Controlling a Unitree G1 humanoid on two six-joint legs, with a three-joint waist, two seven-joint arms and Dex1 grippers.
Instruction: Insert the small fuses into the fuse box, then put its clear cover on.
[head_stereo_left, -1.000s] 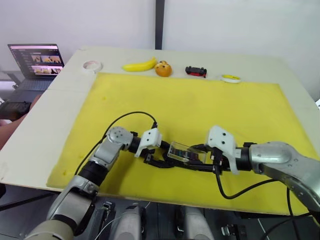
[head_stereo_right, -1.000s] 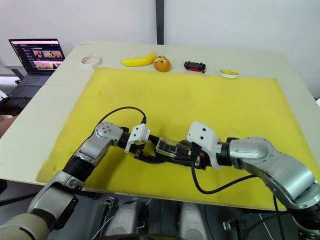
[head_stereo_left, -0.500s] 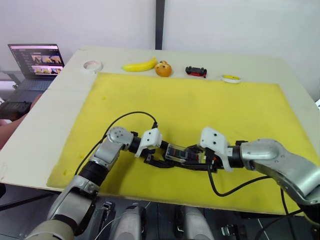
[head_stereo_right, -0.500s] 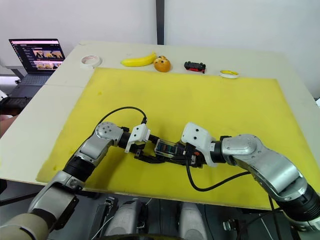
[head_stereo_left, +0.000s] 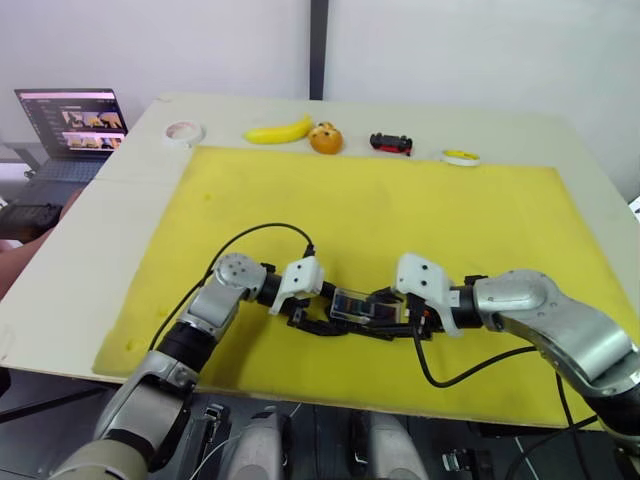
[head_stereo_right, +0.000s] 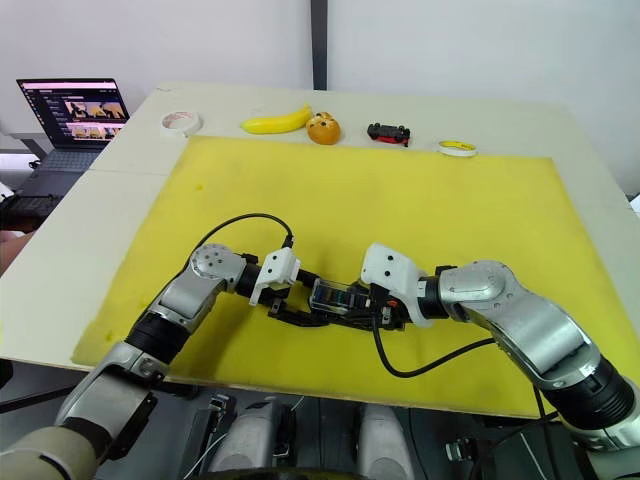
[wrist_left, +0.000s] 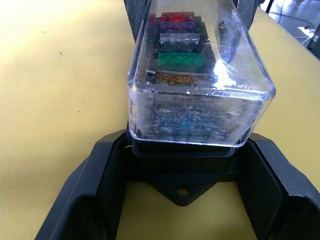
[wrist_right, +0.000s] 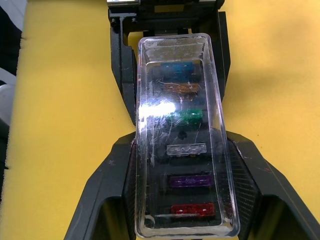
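Observation:
The black fuse box (wrist_left: 181, 172) lies near the front edge of the yellow mat (head_stereo_left: 400, 210). The clear cover (wrist_right: 184, 90) sits flat over the box. Several small fuses (wrist_right: 186, 117) in blue, amber, green, grey, purple and red stand in a row under it. My left gripper (head_stereo_left: 322, 316) is shut on the box's left end, with a finger on each side of its base. From the right, my right gripper (head_stereo_left: 392, 318) is shut on the clear cover, its black fingers (wrist_right: 114, 185) flanking the long sides.
Along the table's far edge lie a tape roll (head_stereo_left: 184, 131), a banana (head_stereo_left: 280, 130), an orange fruit (head_stereo_left: 326, 138), a black-and-red toy car (head_stereo_left: 391, 143) and a yellow ring (head_stereo_left: 461, 156). A laptop (head_stereo_left: 75, 125) stands off the table at the far left.
My right gripper has moved left and brought the clear cover down from a raised tilt to lie flat on the fuse box. The left gripper has stayed in place.

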